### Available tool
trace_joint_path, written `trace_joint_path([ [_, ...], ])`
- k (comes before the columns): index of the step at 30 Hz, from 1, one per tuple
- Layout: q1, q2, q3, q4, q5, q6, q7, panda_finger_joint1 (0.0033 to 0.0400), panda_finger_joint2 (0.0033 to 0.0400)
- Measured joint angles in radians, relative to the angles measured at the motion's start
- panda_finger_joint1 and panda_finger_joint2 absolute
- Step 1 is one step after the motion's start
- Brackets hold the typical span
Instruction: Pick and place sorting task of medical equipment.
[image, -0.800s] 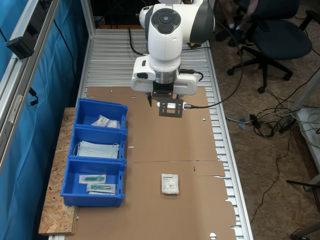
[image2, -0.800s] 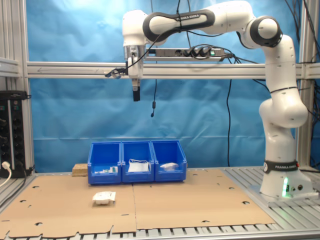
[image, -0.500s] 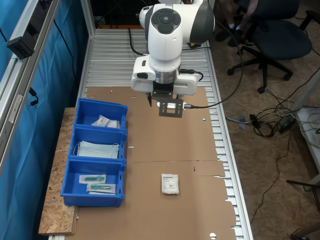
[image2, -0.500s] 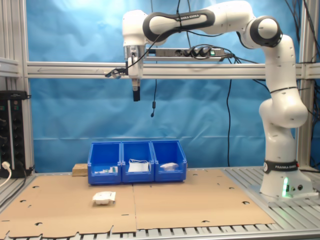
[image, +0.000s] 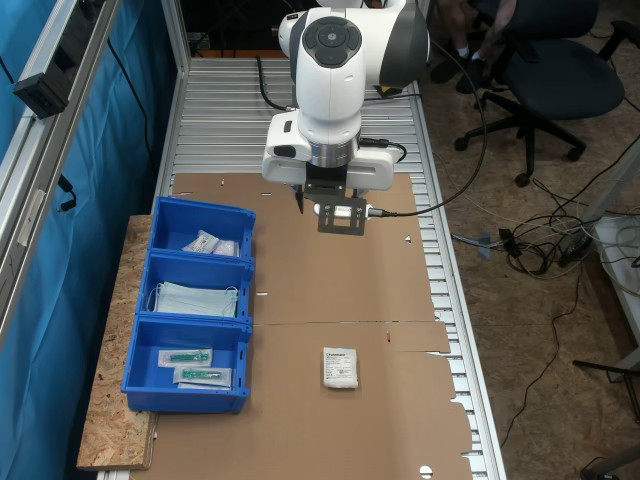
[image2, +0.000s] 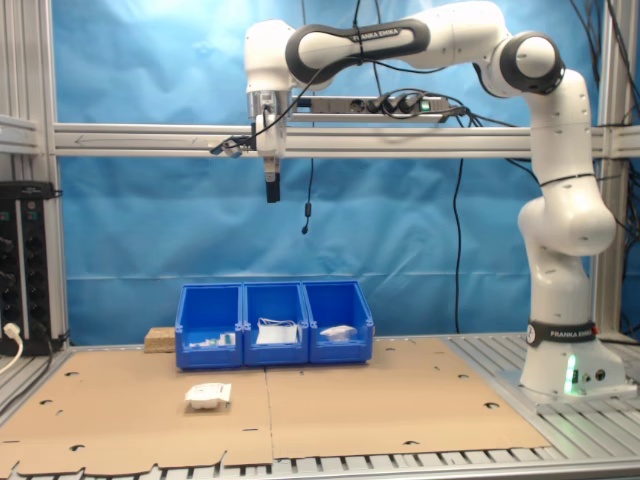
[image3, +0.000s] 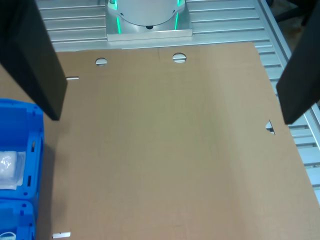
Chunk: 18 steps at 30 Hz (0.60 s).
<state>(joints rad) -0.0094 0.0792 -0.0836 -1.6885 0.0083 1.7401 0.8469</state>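
The table (image: 330, 290) carries a row of blue bins (image: 190, 305). The gripper (image3: 170, 105) hangs high above, fingers (image3: 35, 55) spread wide and empty. The white sachet (image: 340, 367) lies flat beside the bins; it looks light and limp, likely best pinched across its edges.

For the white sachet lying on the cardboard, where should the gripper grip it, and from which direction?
Probably from straight above, pinching across two opposite edges near the middle: the white sachet lies flat and alone on the cardboard, clear of the blue bins. The gripper hangs open, high above.
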Motion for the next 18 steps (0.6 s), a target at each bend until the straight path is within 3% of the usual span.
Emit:
trace_joint_path([
  [5,0.000,0.000,0.000,0.000,0.000,0.006,0.000,0.0400,0.0400],
  [18,-0.002,0.073,0.000,0.000,0.000,0.146,0.000,0.0400,0.0400],
])
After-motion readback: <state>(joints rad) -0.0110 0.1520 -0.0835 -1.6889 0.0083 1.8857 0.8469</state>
